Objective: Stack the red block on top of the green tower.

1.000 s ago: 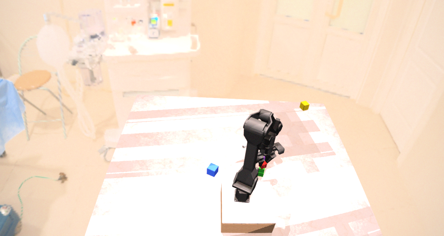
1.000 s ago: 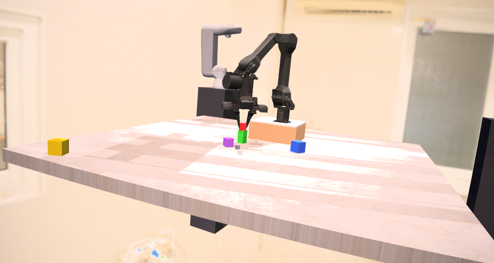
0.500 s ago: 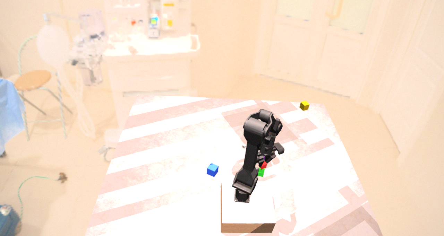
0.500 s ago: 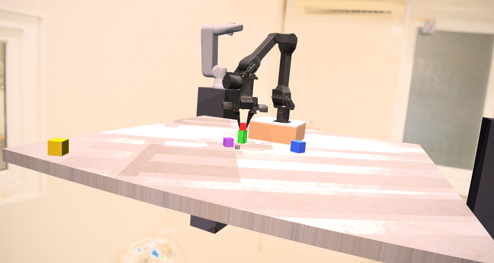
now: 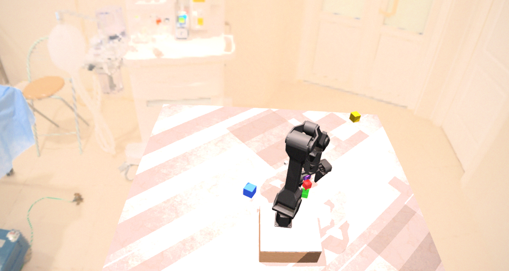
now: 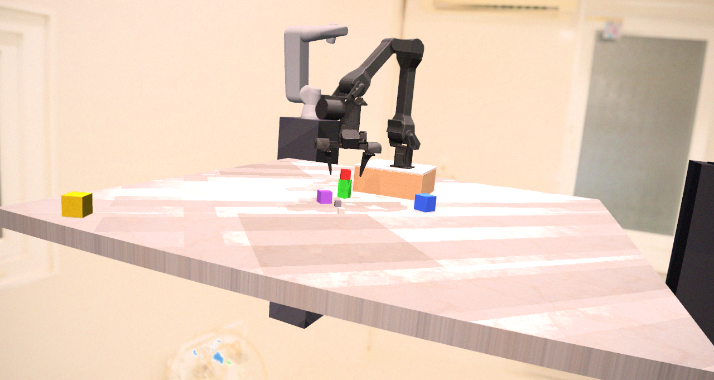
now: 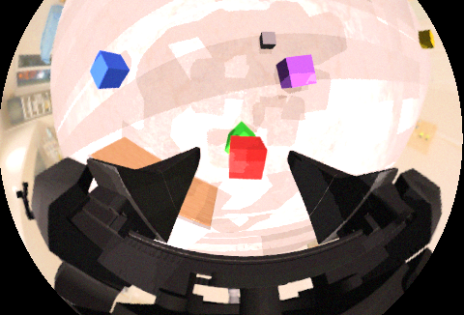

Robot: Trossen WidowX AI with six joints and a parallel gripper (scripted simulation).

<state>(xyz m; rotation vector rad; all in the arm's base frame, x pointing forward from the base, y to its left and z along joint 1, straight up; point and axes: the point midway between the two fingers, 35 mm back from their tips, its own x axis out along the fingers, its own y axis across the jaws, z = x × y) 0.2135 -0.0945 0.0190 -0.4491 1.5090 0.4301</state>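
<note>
The pale, streaked table (image 5: pixel 185 205) (image 6: pixel 349 258) (image 7: pixel 159 54) supported the green tower (image 5: pixel 305 193) (image 6: pixel 344 188) (image 7: pixel 241 129), the landmark for all positions. The black jointed arm (image 5: pixel 296 173) (image 6: pixel 408 83) reached above it from a white-topped wooden plinth (image 5: pixel 290 257) (image 6: pixel 384 180) (image 7: pixel 128 153) near the tower. The black parallel-jaw gripper (image 5: pixel 308 180) (image 6: pixel 346 174) (image 7: pixel 246 153) was released, its fingers wide apart on either side of the block atop the tower, with a visible gap at each side.

The small red cubic block (image 5: pixel 307 184) (image 6: pixel 345 174) (image 7: pixel 246 157) sat upright on top of the tower, apparently self-supporting. Placement was judged essentially complete; retreat remained. Correct procedure called for a slow, straight lift, fingers held wide, with no sideways travel or wrist rotation until the fingertips cleared the block. Early lateral motion risked toppling the stack.

No container was visible beside the tower.
</note>
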